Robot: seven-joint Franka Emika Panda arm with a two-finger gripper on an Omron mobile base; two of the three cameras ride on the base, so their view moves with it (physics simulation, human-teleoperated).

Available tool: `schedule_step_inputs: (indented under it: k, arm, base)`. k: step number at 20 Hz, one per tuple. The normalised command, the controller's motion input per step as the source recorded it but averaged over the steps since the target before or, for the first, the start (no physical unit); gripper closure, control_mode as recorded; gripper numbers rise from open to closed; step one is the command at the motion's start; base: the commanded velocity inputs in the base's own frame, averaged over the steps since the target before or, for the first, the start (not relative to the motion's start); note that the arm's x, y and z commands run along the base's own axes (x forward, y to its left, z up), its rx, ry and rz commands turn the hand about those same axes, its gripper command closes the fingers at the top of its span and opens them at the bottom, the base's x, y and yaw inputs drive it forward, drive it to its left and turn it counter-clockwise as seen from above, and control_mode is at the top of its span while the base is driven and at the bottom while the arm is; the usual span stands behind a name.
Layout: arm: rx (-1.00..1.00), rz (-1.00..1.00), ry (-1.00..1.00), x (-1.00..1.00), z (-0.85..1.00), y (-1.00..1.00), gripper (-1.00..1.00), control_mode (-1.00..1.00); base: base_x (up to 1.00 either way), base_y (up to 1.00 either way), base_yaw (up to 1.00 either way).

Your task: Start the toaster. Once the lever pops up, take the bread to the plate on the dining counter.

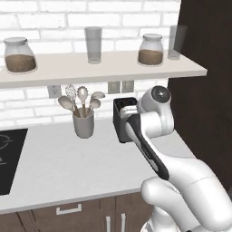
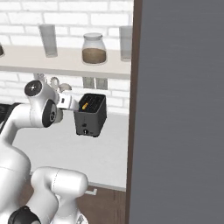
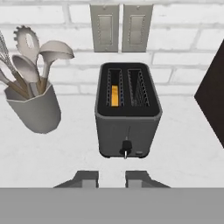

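Even, bright, diffuse light is seen across all three rendered views, with no visible lamp and no glare. A soft shadow is cast under the shelf (image 1: 104,68) onto the white brick wall (image 1: 27,102). Faint shading is laid on the grey worktop (image 3: 70,153) beside the toaster (image 3: 127,127) and the utensil cup (image 3: 34,110). Edges are rendered slightly soft and pixelated; straight lines are kept undistorted, and nothing is defocused.

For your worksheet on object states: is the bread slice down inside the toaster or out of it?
In. The bread sits low in the left slot of the toaster, only its orange-yellow edge showing; the other slot looks empty.
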Motion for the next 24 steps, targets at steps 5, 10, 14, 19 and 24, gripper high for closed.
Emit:
schedule_step_inputs:
  k: [5,10,14,19,24]
  arm:
    - [0.0,0.0,-0.03,0.0,0.34,-0.03,-1.0,-1.0]
    - [0.0,0.0,-0.01,0.0,0.05,-0.03,-1.0,-1.0]
    - [0.0,0.0,0.0,0.0,0.0,0.0,-1.0,-1.0]
    - [0.0,0.0,0.0,0.0,0.0,0.0,-1.0,-1.0]
    - [0.0,0.0,0.0,0.0,0.0,0.0,-1.0,-1.0]
  base:
    - [0.0,0.0,0.0]
    - [0.0,0.0,0.0]
    - [0.0,0.0,0.0]
    - [0.0,0.0,0.0]
    - [0.0,0.0,0.0]
